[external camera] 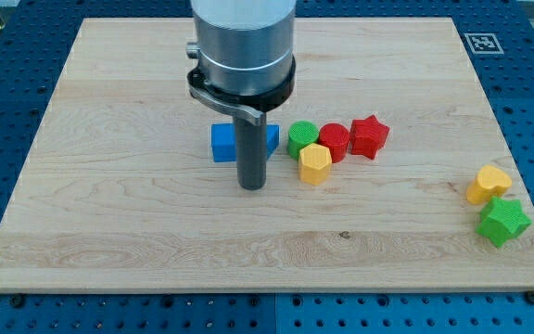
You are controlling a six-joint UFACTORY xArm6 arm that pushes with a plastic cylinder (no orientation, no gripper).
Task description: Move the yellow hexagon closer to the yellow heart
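Note:
The yellow hexagon (314,163) sits near the board's middle, touching the green cylinder (301,138) and the red cylinder (334,142) above it. The yellow heart (487,184) lies far off at the view's right, just above the green star (503,221). My tip (252,186) rests on the board to the left of the yellow hexagon, with a gap between them. The rod stands in front of two blue blocks, a blue cube (223,143) and a partly hidden blue piece (272,137).
A red star (369,136) sits right of the red cylinder. The wooden board (109,232) lies on a blue perforated table. A marker tag (481,42) is at the board's top right corner.

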